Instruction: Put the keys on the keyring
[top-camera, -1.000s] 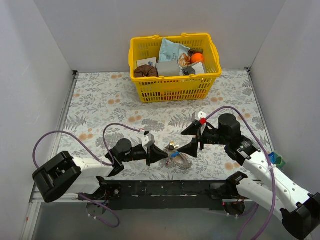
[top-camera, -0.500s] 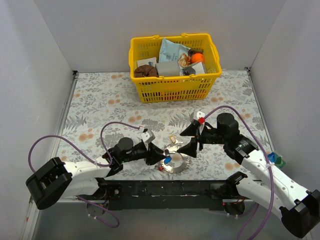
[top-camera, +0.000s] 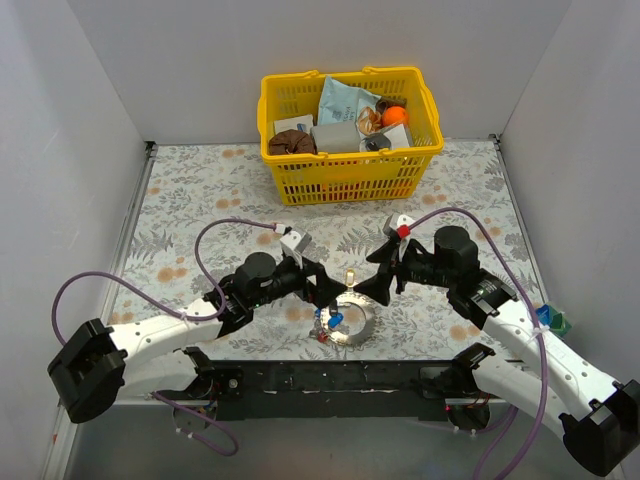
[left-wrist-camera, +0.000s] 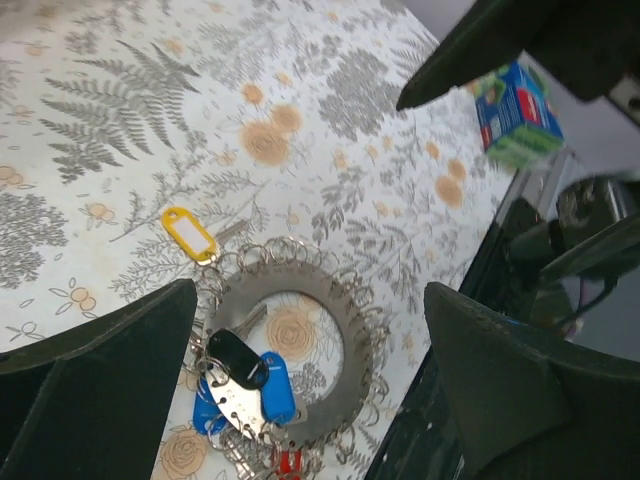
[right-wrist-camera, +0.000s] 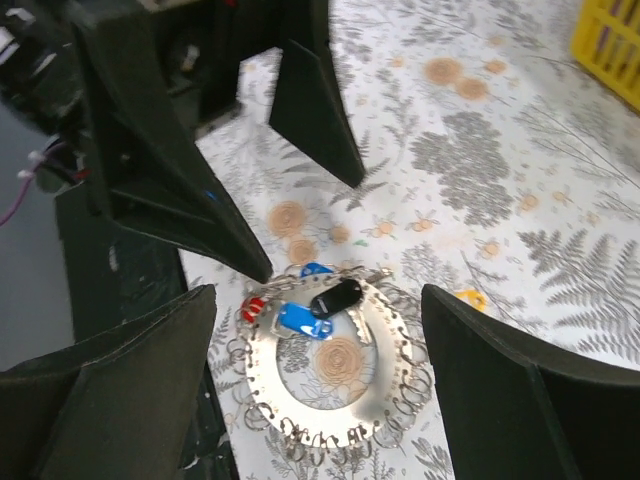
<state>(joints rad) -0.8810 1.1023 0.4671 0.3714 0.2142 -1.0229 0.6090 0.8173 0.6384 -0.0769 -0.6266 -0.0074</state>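
Note:
The keyring (top-camera: 365, 318) (left-wrist-camera: 356, 345) (right-wrist-camera: 371, 406), a wide silver band edged with small wire loops, lies flat on the flowered table. Blue (left-wrist-camera: 275, 385) (right-wrist-camera: 300, 318), black (left-wrist-camera: 238, 358) (right-wrist-camera: 335, 295) and red (left-wrist-camera: 288, 462) (right-wrist-camera: 253, 310) keys sit bunched on its near-left edge. A key with a yellow tag (top-camera: 350, 277) (left-wrist-camera: 190, 235) (right-wrist-camera: 470, 297) hangs on the ring's far edge. My left gripper (top-camera: 322, 285) (left-wrist-camera: 310, 290) hovers open over the ring, holding nothing. My right gripper (top-camera: 380, 270) (right-wrist-camera: 318, 290) also stands open above it from the right, empty.
A yellow basket (top-camera: 340, 175) full of odd items stands at the back. A blue-green box (top-camera: 550, 320) (left-wrist-camera: 515, 110) lies near the right wall. The black base rail (top-camera: 330, 378) runs along the near edge, close to the ring. White walls close in both sides.
My left gripper has opened and let go of the keyring bunch, which now lies flat on the table. The left arm has moved forward and slightly up; the right gripper has barely shifted.

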